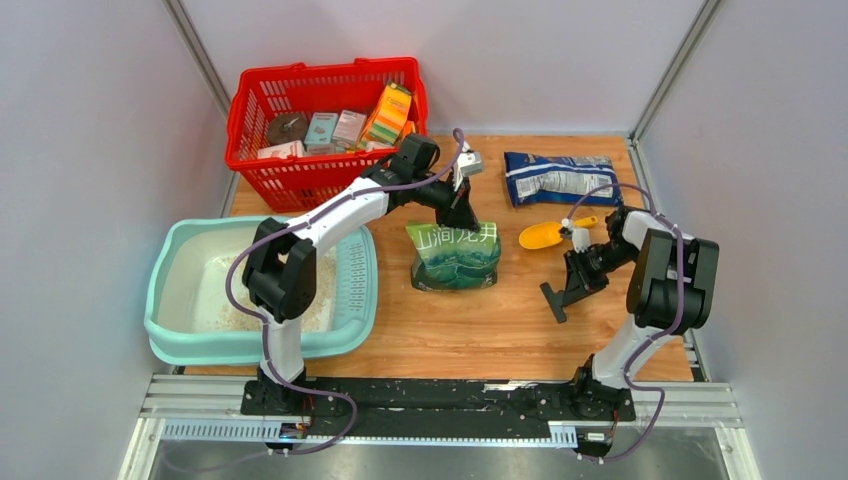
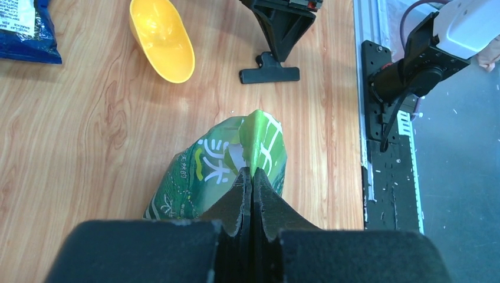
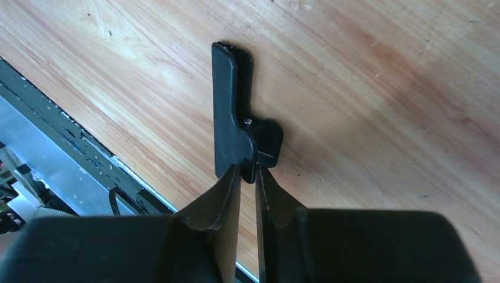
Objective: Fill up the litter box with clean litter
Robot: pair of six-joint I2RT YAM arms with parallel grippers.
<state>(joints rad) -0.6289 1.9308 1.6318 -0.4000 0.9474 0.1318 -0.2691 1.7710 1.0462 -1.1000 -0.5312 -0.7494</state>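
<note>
Top external view: litter box (image 1: 165,300) at far left, green bag (image 1: 455,262) gripped

I see the left end effector (image 2: 252,180) clamped shut on the bag's top fold, the bag standing mid-tabletop (image 1: 450,330); the right end effector (image 3: 246,171) pinches a black clip (image 3: 230,106) that rests against the wood; clean litter (image 1: 322,285) lies thinly inside the box; a yellow scoop (image 1: 543,236) lies just beside the right arm.

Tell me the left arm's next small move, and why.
Probably hold the green bag's top still while the right arm handles the clip. The left gripper is shut on the bag's top, the bag stands on the table, and the box holds only a thin scatter of clean litter.
</note>
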